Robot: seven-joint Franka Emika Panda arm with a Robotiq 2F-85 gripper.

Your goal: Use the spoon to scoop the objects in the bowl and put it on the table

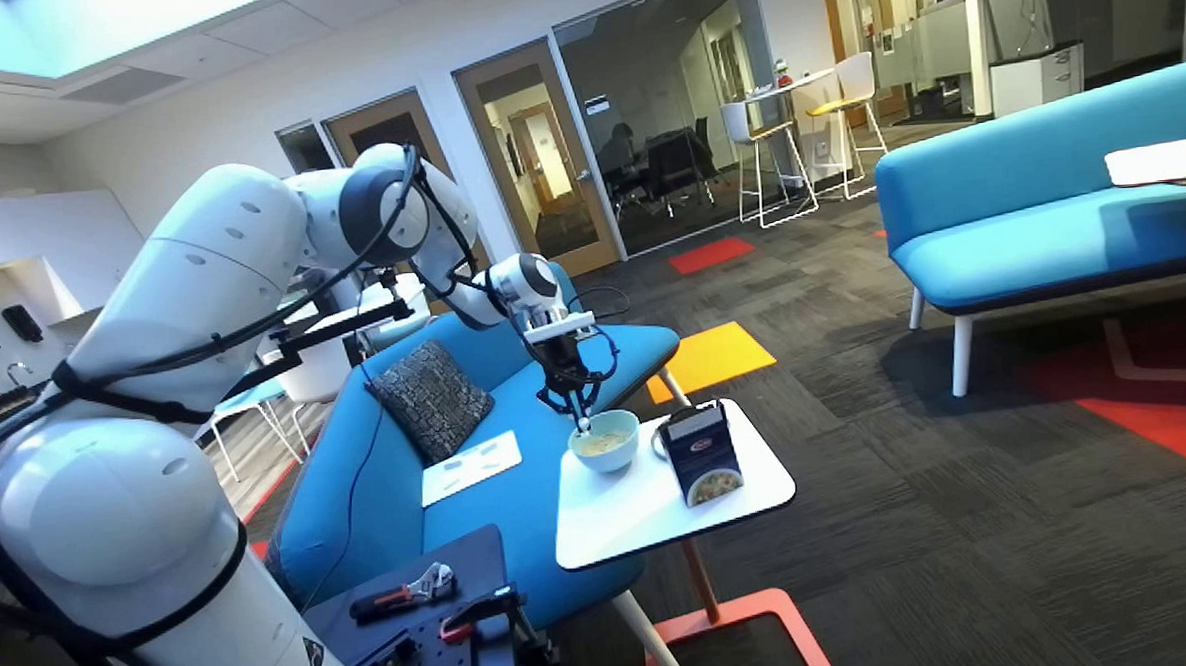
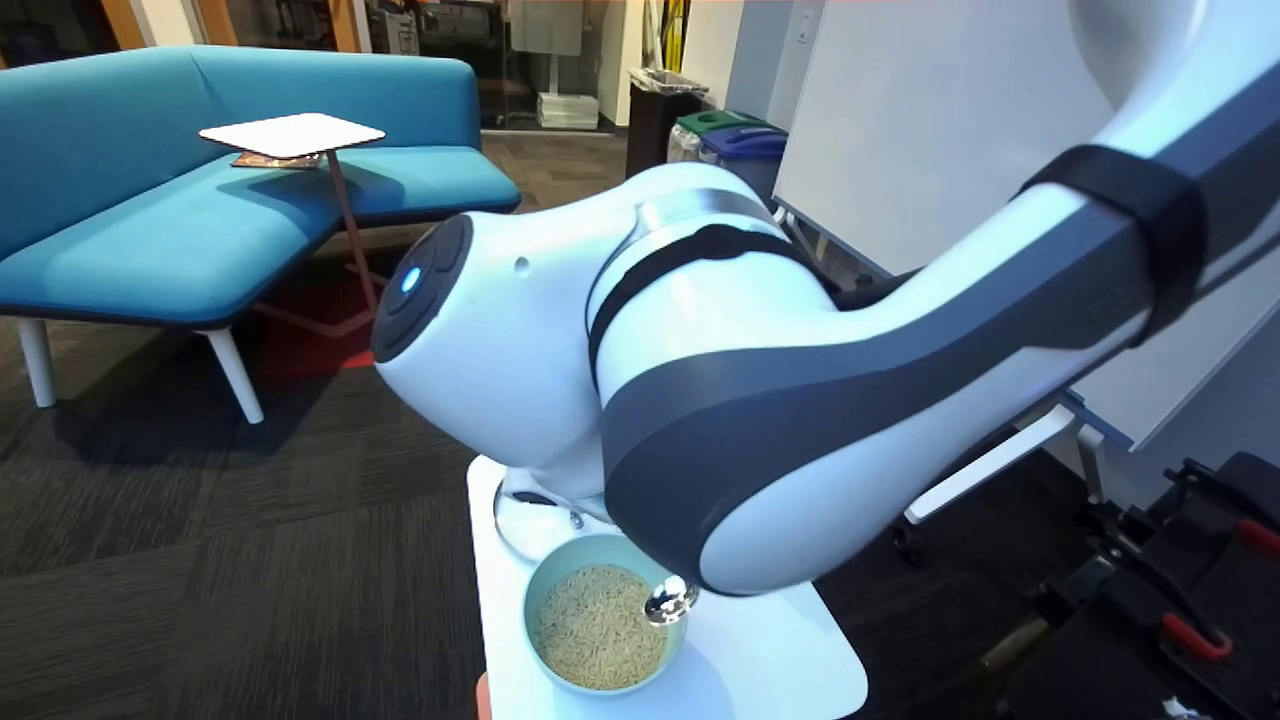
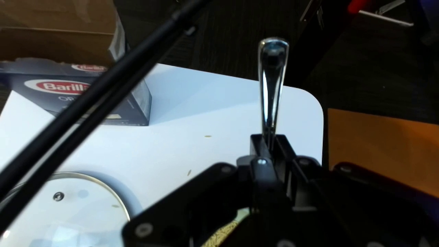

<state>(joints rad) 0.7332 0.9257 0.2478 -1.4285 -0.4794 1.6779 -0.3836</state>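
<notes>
My gripper (image 3: 269, 142) is shut on the spoon, whose shiny handle (image 3: 273, 79) juts out past the fingertips in the wrist view. The spoon's head (image 2: 670, 600) is over the rice, close to the rim of the bowl in an exterior view; whether it touches the grains I cannot tell. The pale green bowl (image 1: 609, 460) holds many small tan grains (image 2: 600, 630) and stands on the white table (image 1: 611, 522). From an exterior view, the gripper (image 1: 580, 412) is right above the bowl. In the wrist view my fingers hide most of the bowl.
A dark blue Barilla box (image 3: 61, 87) stands on the table near the bowl. A glass lid (image 3: 68, 219) lies beside the bowl. A few loose grains (image 3: 208, 136) are scattered on the tabletop. A blue sofa (image 1: 516, 406) borders the table. Black cables (image 3: 103, 92) cross the wrist view.
</notes>
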